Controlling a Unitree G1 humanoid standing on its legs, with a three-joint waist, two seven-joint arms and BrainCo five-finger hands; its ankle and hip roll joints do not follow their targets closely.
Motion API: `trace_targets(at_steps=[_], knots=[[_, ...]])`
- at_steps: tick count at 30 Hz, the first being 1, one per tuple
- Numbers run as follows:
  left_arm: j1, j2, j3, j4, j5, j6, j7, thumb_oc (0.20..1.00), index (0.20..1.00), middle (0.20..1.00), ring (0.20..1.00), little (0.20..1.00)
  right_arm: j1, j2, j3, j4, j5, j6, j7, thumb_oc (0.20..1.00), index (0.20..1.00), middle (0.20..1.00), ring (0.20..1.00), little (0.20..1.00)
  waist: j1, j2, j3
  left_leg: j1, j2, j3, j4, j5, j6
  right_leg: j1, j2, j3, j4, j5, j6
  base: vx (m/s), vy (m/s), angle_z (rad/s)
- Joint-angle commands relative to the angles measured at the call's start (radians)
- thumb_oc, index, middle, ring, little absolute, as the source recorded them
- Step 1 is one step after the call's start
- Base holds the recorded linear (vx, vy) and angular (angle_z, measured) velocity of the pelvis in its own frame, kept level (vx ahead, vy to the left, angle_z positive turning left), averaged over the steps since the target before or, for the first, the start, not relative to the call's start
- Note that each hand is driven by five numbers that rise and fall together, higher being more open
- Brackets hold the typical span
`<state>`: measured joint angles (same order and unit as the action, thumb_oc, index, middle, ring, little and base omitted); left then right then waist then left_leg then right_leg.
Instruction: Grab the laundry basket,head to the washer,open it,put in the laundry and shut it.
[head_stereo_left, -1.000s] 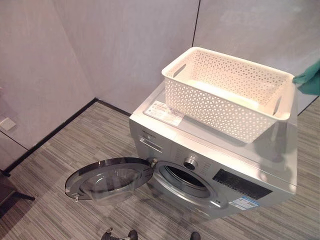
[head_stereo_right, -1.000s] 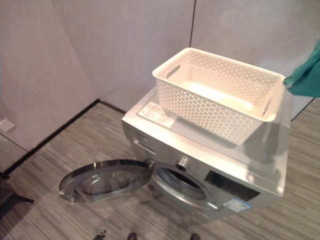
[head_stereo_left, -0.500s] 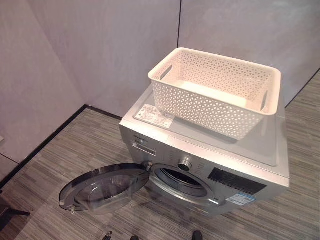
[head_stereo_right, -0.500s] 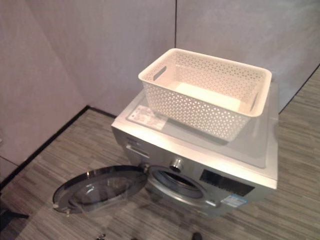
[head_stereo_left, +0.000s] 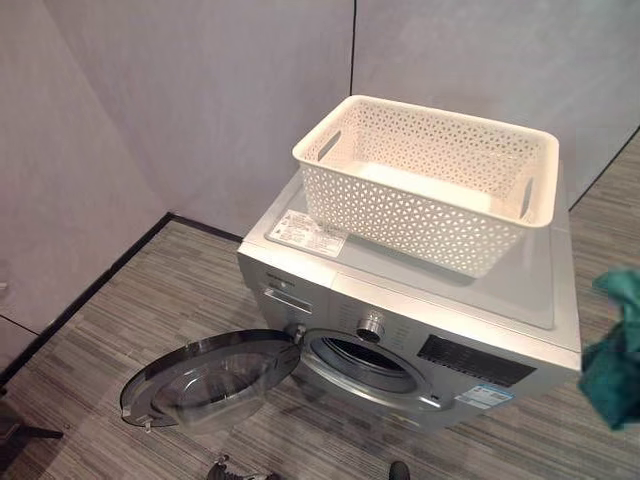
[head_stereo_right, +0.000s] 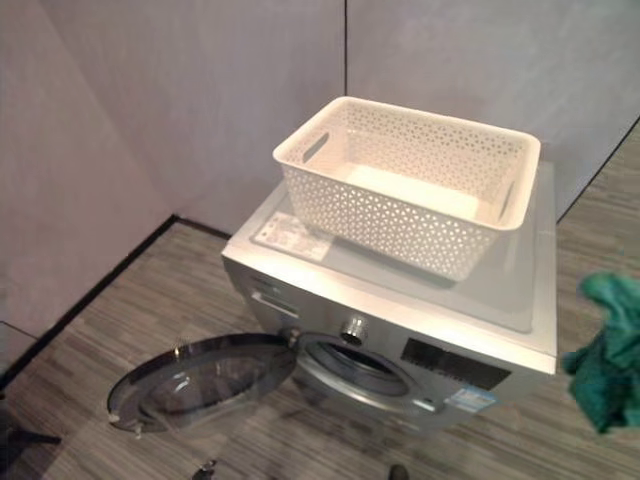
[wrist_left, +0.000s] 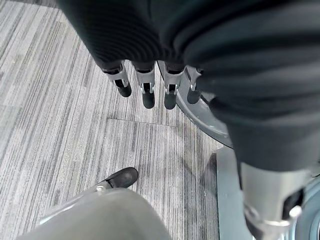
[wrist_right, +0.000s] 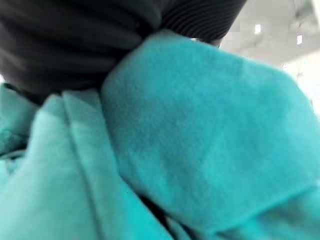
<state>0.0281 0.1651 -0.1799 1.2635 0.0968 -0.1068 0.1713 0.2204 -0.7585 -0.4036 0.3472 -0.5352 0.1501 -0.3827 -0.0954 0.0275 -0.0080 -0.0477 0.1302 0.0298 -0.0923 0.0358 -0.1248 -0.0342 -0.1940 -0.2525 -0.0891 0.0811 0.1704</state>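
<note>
Washer top: you had the white basket on it.
Floor: the washer stood there.

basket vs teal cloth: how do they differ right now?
The basket is rigid, white and perforated; the teal cloth is soft and bunched. The basket rests on top of the washer, empty as far as can be seen; the cloth hangs in the air to the washer's right. Both are outside the drum.

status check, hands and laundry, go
Left hand open, empty, low by the washer door. Right hand closed, holding the teal cloth. Washer open, basket on top. Nothing in the way.
</note>
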Motion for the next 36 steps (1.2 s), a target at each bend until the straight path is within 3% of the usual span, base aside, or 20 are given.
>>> trace_targets(at_steps=[1, 7, 12, 14, 19, 22, 25, 27, 30, 31, 36], knots=[[-0.059, 0.012, -0.013, 0.07, 0.016, -0.011, -0.002, 1.0, 1.0, 1.0, 1.0, 1.0, -0.064, -0.02, -0.044, 0.062, 0.063, -0.026, -0.009, 0.2, 0.2, 0.2, 0.2, 0.2, 0.024, -0.09, -0.014, 0.055, 0.033, 0.02, 0.005, -0.074, 0.011, -0.026, -0.057, 0.071, 0.002, 0.029, 0.062, 0.0, 0.0, 0.0], [-0.071, 0.006, -0.017, 0.076, -0.002, -0.014, -0.001, 1.0, 1.0, 1.0, 1.0, 1.0, -0.072, 0.073, 0.074, 0.215, 0.137, -0.046, 0.023, 0.2, 0.2, 0.2, 0.2, 0.2, 0.019, -0.088, -0.006, 0.052, 0.033, 0.019, 0.005, -0.067, 0.008, -0.024, -0.058, 0.066, 0.002, 0.032, 0.06, 0.0, 0.0, 0.0], [-0.085, 0.006, -0.04, 0.082, -0.001, -0.018, -0.005, 1.0, 1.0, 1.0, 1.0, 1.0, -0.109, 0.193, 0.25, 0.477, 0.236, -0.085, 0.082, 0.2, 0.2, 0.2, 0.2, 0.2, 0.018, -0.091, -0.003, 0.044, 0.032, 0.02, 0.005, -0.058, 0.006, -0.028, -0.059, 0.065, 0.002, 0.036, 0.057, 0.0, 0.0, 0.0], [-0.086, 0.012, -0.049, 0.079, -0.007, -0.018, -0.002, 1.0, 1.0, 1.0, 1.0, 1.0, -0.128, 0.288, 0.375, 0.708, 0.306, -0.112, 0.148, 0.2, 0.2, 0.2, 0.2, 0.2, 0.019, -0.091, 0.0, 0.042, 0.034, 0.023, 0.005, -0.051, 0.002, -0.029, -0.061, 0.061, 0.002, 0.039, 0.058, 0.0, 0.0, 0.0], [-0.078, 0.025, -0.055, 0.078, -0.011, -0.031, 0.009, 1.0, 1.0, 1.0, 1.0, 1.0, -0.137, 0.391, 0.49, 0.884, 0.39, -0.167, 0.225, 0.2, 0.2, 0.2, 0.2, 0.2, 0.015, -0.093, 0.012, 0.043, 0.031, 0.031, 0.005, -0.047, -0.001, -0.037, -0.06, 0.068, 0.002, 0.043, 0.061, 0.0, 0.0, 0.0], [-0.088, 0.02, -0.114, -0.01, -0.018, -0.069, 0.032, 1.0, 1.0, 1.0, 1.0, 1.0, -0.251, 0.424, 0.578, 1.012, 0.396, -0.167, 0.23, 0.2, 0.2, 0.2, 0.2, 0.2, 0.045, -0.078, 0.036, 0.041, 0.026, 0.03, 0.005, -0.048, 0.001, -0.034, -0.069, 0.055, 0.002, 0.043, 0.065, -0.02, 0.037, -0.08], [-0.084, 0.025, -0.155, -0.099, -0.016, -0.087, 0.049, 1.0, 1.0, 1.0, 1.0, 1.0, -0.296, 0.45, 0.631, 0.967, 0.396, -0.183, 0.218, 0.2, 0.2, 0.2, 0.2, 0.2, 0.062, -0.072, 0.048, 0.038, 0.024, 0.023, 0.005, -0.046, 0.003, -0.027, -0.075, 0.04, 0.002, 0.042, 0.065, -0.01, 0.019, -0.04], [-0.076, 0.044, -0.205, -0.181, 0.011, -0.109, 0.061, 1.0, 1.0, 1.0, 1.0, 1.0, -0.316, 0.486, 0.728, 0.804, 0.39, -0.224, 0.207, 0.2, 0.2, 0.2, 0.2, 0.2, 0.075, -0.077, 0.059, 0.035, 0.019, 0.017, 0.005, -0.044, 0.003, -0.022, -0.079, 0.034, 0.002, 0.039, 0.064, -0.01, -0.004, 0.1], [-0.076, 0.057, -0.225, -0.208, 0.027, -0.12, 0.068, 1.0, 1.0, 1.0, 1.0, 1.0, -0.338, 0.492, 0.771, 0.727, 0.392, -0.241, 0.205, 0.2, 0.2, 0.2, 0.2, 0.2, 0.083, -0.082, 0.061, 0.031, 0.018, 0.01, 0.005, -0.042, 0.002, -0.018, -0.081, 0.026, 0.002, 0.036, 0.064, 0.0, -0.017, 0.11], [-0.069, 0.083, -0.252, -0.27, 0.046, -0.135, 0.071, 1.0, 1.0, 1.0, 1.0, 1.0, -0.351, 0.48, 0.826, 0.551, 0.396, -0.258, 0.217, 0.2, 0.2, 0.2, 0.2, 0.2, 0.091, -0.087, 0.065, 0.025, 0.018, 0.003, 0.005, -0.04, 0.0, -0.017, -0.083, 0.021, 0.002, 0.034, 0.064, 0.0, -0.033, 0.17], [-0.039, 0.131, -0.258, -0.382, 0.051, -0.158, 0.061, 1.0, 1.0, 1.0, 1.0, 1.0, -0.297, 0.398, 0.877, 0.166, 0.394, -0.282, 0.27, 0.2, 0.2, 0.2, 0.2, 0.2, 0.096, -0.098, 0.065, 0.015, 0.021, -0.008, 0.005, -0.038, -0.004, -0.015, -0.089, 0.01, 0.002, 0.032, 0.067, 0.01, -0.019, 0.23]])
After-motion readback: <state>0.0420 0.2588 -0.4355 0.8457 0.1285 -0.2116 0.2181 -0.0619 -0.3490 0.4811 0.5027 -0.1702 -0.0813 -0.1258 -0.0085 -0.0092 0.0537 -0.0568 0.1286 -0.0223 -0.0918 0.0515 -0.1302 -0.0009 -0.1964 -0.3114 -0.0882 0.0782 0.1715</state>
